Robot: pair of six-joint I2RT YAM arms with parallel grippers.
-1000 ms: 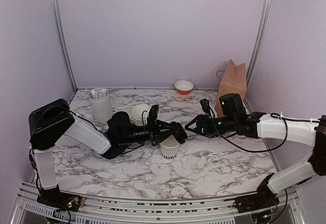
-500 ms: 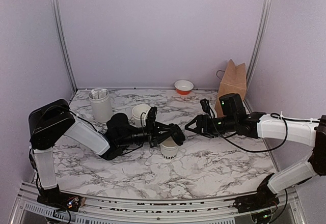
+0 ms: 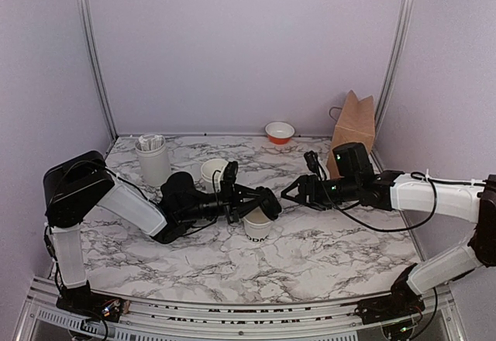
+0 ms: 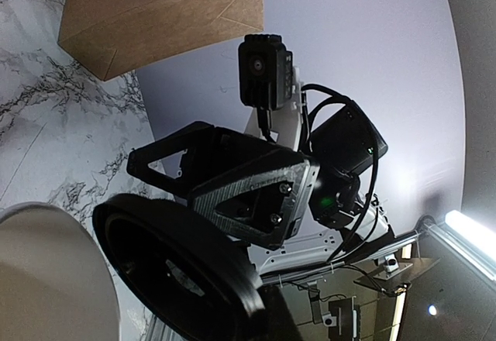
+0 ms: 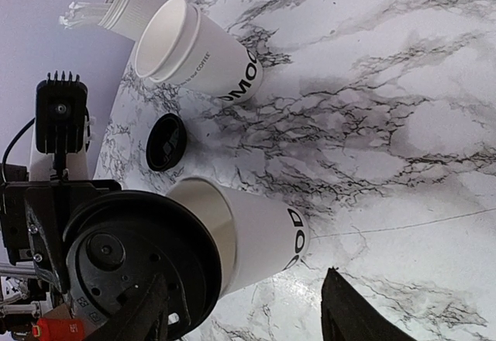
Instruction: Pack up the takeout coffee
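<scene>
Clamps left gripper (image 3: 253, 199) on rim of black lid (image 3: 269, 203); holds lid tilted just over white cup (image 3: 258, 225), upright right below fingertips; shows right gripper (image 3: 291, 193) spread, empty, just beside lid; hides cup mouth partly under lid; cuts off cup lettering.

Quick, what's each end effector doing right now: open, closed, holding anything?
Left end effector: closed on the black round plastic lid.
Right end effector: open, holding nothing.
</scene>
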